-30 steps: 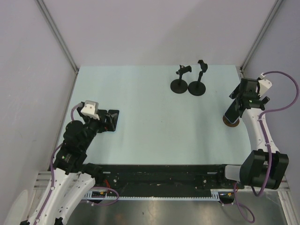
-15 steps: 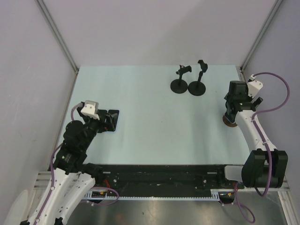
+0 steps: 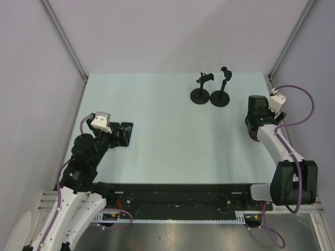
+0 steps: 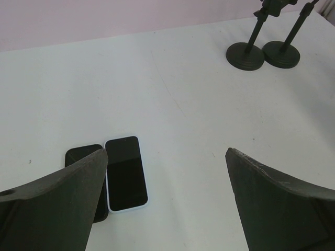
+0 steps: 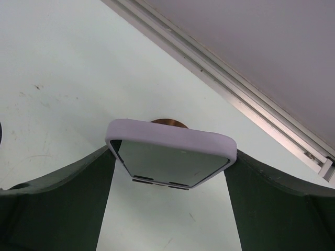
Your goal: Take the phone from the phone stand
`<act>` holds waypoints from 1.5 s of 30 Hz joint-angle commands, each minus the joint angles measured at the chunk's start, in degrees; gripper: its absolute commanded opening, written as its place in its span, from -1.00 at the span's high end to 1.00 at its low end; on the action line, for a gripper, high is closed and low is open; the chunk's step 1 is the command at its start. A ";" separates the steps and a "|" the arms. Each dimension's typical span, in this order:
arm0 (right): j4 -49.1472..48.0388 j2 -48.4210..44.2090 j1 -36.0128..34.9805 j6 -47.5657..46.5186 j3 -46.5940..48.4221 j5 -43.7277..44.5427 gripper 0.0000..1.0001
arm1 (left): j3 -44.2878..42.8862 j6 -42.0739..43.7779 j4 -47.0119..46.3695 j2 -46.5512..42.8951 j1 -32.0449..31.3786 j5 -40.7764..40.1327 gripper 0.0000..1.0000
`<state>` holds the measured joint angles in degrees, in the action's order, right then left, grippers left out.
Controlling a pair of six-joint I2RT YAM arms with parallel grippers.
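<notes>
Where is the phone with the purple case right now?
At the right edge of the table, the phone sits between the fingers of the right gripper, right by the round brown stand.

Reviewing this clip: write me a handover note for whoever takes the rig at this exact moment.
Right gripper: shut on the lilac-cased phone, held above the round brown stand base. Whether the phone has cleared the stand cannot be told.
Left gripper: open, above a white-cased phone and a black phone lying flat side by side on the table.
Two black pole stands at the far side hold nothing.
Left to do: lift the phone clear and set it down.
</notes>
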<state>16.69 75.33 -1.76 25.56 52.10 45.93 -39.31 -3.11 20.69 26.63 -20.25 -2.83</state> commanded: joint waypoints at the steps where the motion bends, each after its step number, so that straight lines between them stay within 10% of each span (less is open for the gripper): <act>1: -4.64 0.17 0.00 1.25 -1.29 3.11 -0.66 | 0.29 -0.23 -0.74 0.87 -0.23 -0.07 -1.00; 20: -5.27 -14.41 -5.00 -3.06 -0.24 -7.95 0.99 | -1.47 -6.55 -1.00 7.03 -1.80 8.20 -1.00; 34: 1.68 -16.62 -11.33 8.71 2.66 -40.20 1.00 | -11.30 -8.66 -2.67 25.82 -28.33 -13.95 -1.00; 45: 0.45 -18.29 -14.94 10.30 2.13 -59.18 1.00 | -10.53 -13.49 -18.92 40.85 -33.36 -1.49 -0.99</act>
<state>21.37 59.75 -15.75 33.85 51.48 -3.62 -50.19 -12.53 11.75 66.02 -53.47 -10.28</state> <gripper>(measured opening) 0.774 0.996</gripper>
